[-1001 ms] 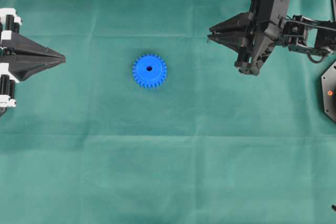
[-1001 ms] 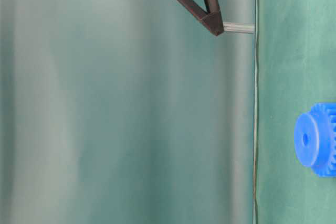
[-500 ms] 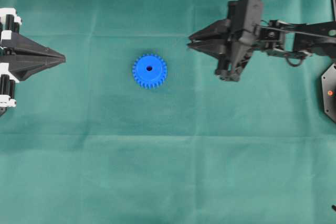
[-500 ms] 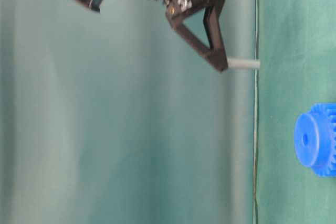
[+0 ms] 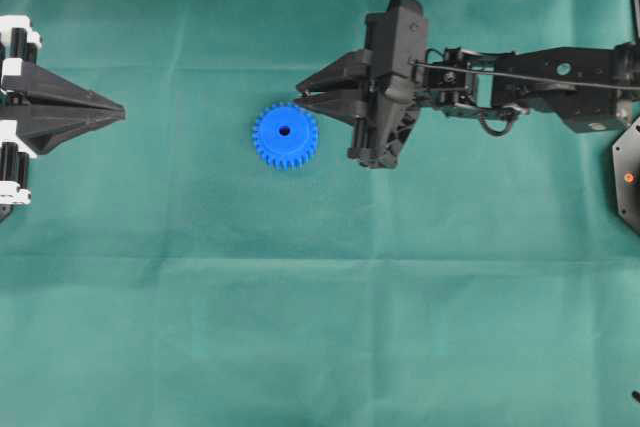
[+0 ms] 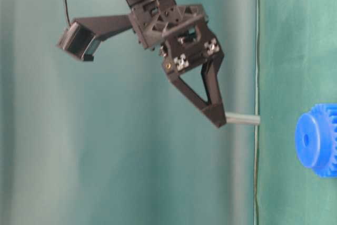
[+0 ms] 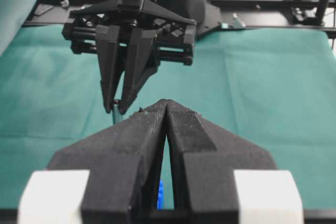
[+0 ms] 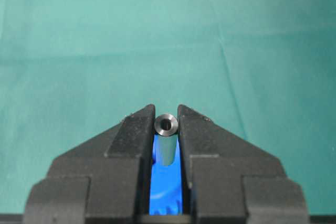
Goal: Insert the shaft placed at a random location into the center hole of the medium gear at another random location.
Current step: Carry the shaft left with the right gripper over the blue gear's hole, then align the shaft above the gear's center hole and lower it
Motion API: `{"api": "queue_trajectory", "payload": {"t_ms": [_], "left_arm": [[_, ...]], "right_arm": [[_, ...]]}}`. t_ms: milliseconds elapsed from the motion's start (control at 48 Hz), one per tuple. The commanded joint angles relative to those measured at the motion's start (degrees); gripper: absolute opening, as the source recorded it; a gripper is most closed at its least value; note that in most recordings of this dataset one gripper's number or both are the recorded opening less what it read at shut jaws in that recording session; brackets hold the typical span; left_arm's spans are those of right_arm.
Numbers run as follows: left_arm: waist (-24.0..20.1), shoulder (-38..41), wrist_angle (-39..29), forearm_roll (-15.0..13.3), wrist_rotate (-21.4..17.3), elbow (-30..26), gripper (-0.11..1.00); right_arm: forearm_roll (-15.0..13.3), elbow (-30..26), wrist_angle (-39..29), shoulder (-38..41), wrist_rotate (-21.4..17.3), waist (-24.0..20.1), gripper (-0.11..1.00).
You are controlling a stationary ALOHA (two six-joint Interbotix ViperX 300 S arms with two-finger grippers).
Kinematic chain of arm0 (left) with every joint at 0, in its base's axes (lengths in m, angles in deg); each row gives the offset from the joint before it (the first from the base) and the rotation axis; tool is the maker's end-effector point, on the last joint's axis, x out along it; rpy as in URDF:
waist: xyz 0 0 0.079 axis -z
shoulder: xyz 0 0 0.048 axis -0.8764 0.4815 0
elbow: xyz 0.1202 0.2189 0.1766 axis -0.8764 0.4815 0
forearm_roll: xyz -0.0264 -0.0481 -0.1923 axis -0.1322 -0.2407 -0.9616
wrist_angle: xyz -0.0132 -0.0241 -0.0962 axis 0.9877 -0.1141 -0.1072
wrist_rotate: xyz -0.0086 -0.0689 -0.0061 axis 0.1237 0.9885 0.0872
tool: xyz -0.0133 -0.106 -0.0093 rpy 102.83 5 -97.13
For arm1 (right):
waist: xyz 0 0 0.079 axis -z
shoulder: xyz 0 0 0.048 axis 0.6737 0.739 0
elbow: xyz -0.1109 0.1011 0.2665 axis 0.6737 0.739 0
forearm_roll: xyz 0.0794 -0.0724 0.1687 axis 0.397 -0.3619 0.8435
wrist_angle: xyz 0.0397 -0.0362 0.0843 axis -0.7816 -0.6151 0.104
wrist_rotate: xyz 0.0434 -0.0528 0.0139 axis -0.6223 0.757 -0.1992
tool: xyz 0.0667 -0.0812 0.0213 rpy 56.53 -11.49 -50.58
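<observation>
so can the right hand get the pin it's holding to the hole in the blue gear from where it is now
Probably yes. The right hand is shut on the short grey metal pin, held above the cloth, beside the blue plastic toothed gear. Its small dark centre hole faces up, uncovered, with nothing between them.

We see the surface (image 5: 300,327) covered in matt green cloth with faint fold creases. The medium gear (image 5: 285,135) looks like smooth bright blue plastic with a slight sheen. The shaft (image 8: 167,139) reads as dull grey metal, its ringed end face polished. The right pincer (image 8: 167,124) and left pincer (image 7: 167,109) look like grainy matt black plastic.
</observation>
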Motion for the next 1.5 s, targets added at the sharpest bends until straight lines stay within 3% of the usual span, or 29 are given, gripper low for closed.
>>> {"api": "queue_trajectory", "payload": {"t_ms": [0,1480], "left_arm": [[-0.18,0.26,0.44,0.18,0.00,-1.49,0.00],[-0.18,0.35,0.18,0.18,0.00,-1.49,0.00]], "right_arm": [[-0.09,-2.81,-0.88,0.18,0.35,-0.26,0.14],[0.88,-6.42,-1.23,8.44,-0.09,-1.23,0.14]]}}
